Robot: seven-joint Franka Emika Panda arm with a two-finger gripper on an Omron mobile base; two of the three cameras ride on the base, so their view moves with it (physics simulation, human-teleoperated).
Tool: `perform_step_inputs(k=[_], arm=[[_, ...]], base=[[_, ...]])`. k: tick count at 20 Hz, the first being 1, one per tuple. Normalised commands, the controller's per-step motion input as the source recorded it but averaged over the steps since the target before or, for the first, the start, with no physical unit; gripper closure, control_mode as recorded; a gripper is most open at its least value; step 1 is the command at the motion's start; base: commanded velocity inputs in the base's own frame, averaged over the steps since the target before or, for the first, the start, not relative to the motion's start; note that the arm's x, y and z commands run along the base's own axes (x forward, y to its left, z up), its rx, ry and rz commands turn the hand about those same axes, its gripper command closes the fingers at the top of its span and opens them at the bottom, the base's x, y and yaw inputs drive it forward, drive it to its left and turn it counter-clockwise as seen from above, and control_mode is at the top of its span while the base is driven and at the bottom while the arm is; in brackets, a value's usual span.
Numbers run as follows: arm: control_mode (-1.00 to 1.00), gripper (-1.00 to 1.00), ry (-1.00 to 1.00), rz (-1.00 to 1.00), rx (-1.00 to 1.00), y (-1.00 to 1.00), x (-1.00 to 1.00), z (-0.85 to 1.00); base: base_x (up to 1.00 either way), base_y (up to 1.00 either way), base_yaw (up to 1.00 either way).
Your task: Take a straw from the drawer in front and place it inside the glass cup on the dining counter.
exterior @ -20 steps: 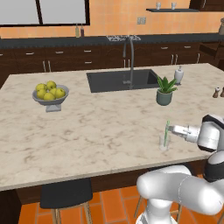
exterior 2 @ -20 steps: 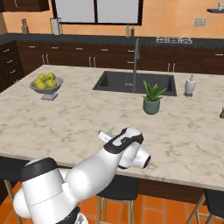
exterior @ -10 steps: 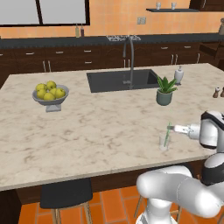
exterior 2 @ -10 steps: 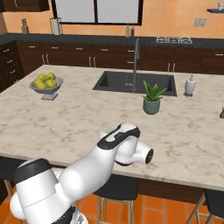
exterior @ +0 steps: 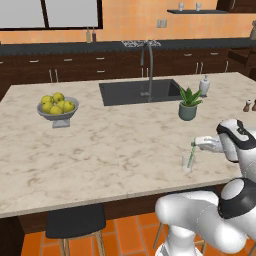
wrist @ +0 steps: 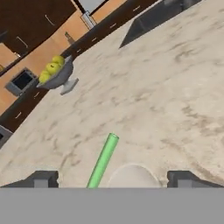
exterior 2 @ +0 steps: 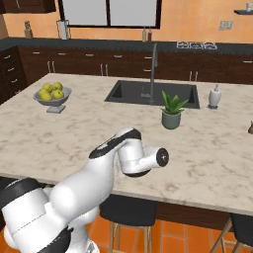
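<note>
- A bowl of lemons (exterior: 57, 108) sits far left on the dining counter (exterior: 110, 145).
- A potted plant (exterior: 188, 104) stands right of the sink (exterior: 137, 91).
- Near the front edge, the straw (exterior: 191, 155) leans inside the glass cup (exterior: 187, 163).
- Just right of it, the gripper (exterior: 199, 143) is released, its fingers (wrist: 43, 179) spread wide, clear of the straw.

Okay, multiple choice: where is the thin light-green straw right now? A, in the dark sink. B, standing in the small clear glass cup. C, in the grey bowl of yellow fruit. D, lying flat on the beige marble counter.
B: the thin light-green straw stands tilted inside the small clear glass cup near the beige marble counter's front edge, just below the hand.
</note>
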Motion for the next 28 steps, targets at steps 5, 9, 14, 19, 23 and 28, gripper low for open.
perform_step_inputs(k=[5,9,14,19,23,28], arm=[[-1.00,-1.00,0.34,-0.19,-0.15,-0.05,-0.28,0.16],[-1.00,-1.00,0.22,-0.11,-0.11,0.00,-0.71,0.63],[-1.00,-1.00,0.15,-0.04,-0.10,0.06,-0.83,0.85],[-1.00,-1.00,0.25,-0.04,-0.14,0.00,-0.71,0.60],[-1.00,-1.00,0.37,-0.08,-0.17,0.00,-0.67,0.16],[-1.00,-1.00,0.31,-0.07,-0.13,-0.10,-0.71,-0.06]], base=[[0.00,0.00,0.00],[0.00,0.00,0.00],[0.00,0.00,0.00],[0.00,0.00,0.00],[0.00,0.00,0.00],[0.00,0.00,0.00]])
